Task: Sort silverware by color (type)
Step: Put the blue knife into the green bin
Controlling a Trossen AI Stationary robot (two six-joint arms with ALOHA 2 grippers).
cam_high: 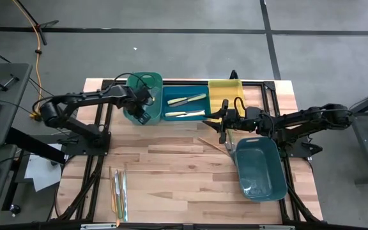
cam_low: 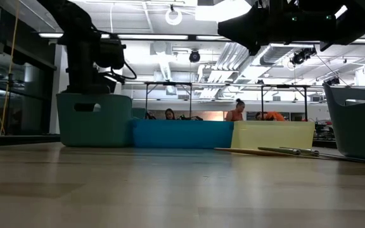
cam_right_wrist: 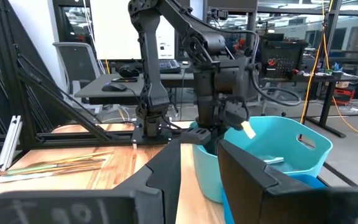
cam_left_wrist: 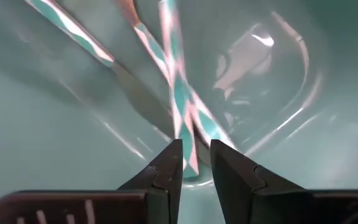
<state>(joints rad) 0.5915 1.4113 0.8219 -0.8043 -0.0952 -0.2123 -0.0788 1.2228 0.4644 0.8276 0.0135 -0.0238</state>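
Observation:
My left gripper (cam_left_wrist: 196, 158) points down into the green bin (cam_high: 147, 80) at the table's far left. It is open, just above the bin's floor. Several green-handled pieces of silverware (cam_left_wrist: 176, 81) lie crossed on that floor, and one handle's end (cam_left_wrist: 188, 152) sits between my fingertips. My right gripper (cam_right_wrist: 197, 155) hangs level and open near the table's middle right (cam_high: 224, 121), with nothing between its fingers. More silverware (cam_high: 119, 191) lies at the near left edge, and brownish pieces (cam_high: 211, 144) lie flat near the right arm. My left gripper's fingers (cam_left_wrist: 169, 168) stand on either side of the green handle's end (cam_left_wrist: 188, 152), coming from above. The handle lies on the bin's floor. Whether a finger touches it, I cannot tell.
A blue bin (cam_high: 171, 96) holding several yellow-handled pieces (cam_high: 187, 100) stands beside the green one, with a yellow bin (cam_high: 225, 89) to its right. A larger teal bin (cam_high: 260, 167) lies at the near right. People sit in the room beyond the table.

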